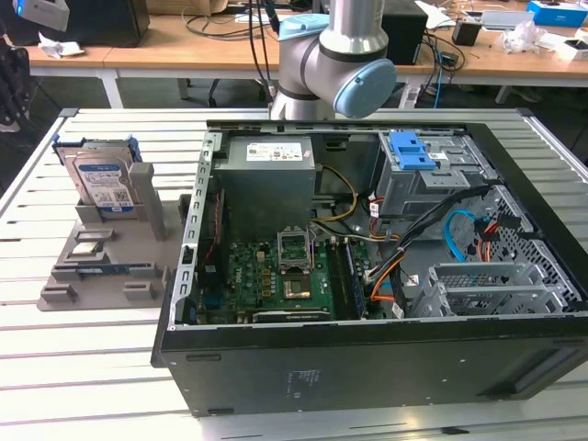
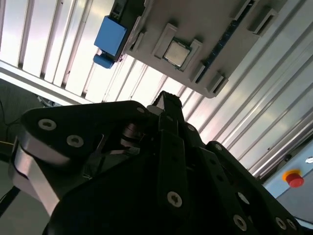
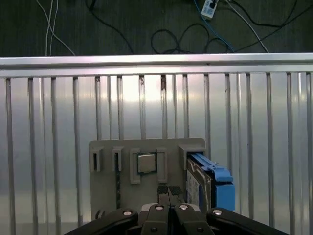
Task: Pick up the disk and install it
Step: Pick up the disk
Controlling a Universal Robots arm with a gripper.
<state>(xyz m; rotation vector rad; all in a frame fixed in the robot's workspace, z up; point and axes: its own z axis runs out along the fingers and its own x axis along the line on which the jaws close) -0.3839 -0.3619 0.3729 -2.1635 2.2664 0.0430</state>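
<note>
The disk [image 1: 103, 176] stands on edge in a grey holder [image 1: 101, 266] at the exterior view's left, a silver drive with a white-and-blue label in a bright blue carrier. In the first wrist view the disk [image 3: 208, 182] shows edge-on at one end of the holder [image 3: 146, 147]. My gripper [image 3: 169, 190] hangs above the holder, beside the disk and apart from it. Its two fingertips sit together with nothing between them. The second wrist view shows the gripper [image 2: 166, 100] over the holder [image 2: 205, 29], with the blue carrier [image 2: 110, 36] further off.
An open black computer case [image 1: 367, 367] lies on the slatted metal table [image 1: 92, 367], with a grey drive cage and blue latch [image 1: 418, 152] inside. A processor chip [image 3: 146, 163] rests in the holder. The arm's base [image 1: 331, 64] stands behind the case. A red button [image 2: 295, 178] sits beyond the table.
</note>
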